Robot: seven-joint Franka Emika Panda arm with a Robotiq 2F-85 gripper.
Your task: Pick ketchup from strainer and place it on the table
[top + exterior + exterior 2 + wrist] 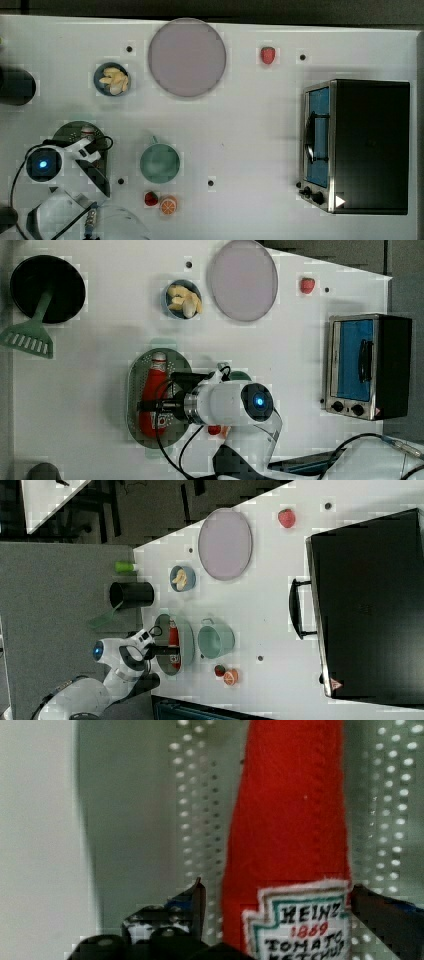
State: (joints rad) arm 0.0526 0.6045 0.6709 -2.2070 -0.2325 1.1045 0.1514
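A robot arm's gripper [275, 920] is hanging over the ketchup [290, 820], its jaws standing wide with one finger on either side of the labelled body of the red bottle and neither yet pressing on it. The bottle is lying on its side along the perforated floor of the pale green strainer [134, 390], white cap pointing toward the left view's top, label end under the arm. The closest risk is sitting right at the jaws: the near finger is riding close to the strainer's holed base, and a further drop could be catching that base or the rim and dragging the light strainer across the desk [90, 370]. The bottle is looking soft and tapered, so a squeeze off the label could be letting it roll or slip toward its narrow neck. Farther out, the teal cup [159, 163] is standing just beside the strainer, with a small strawberry [151, 198] and an orange slice [168, 205] near it, so a careless set-down there could be knocking them. Beyond lie a bowl of pale pieces [112, 79], a large lilac plate [186, 57] and a toaster oven [357, 145], all well apart.
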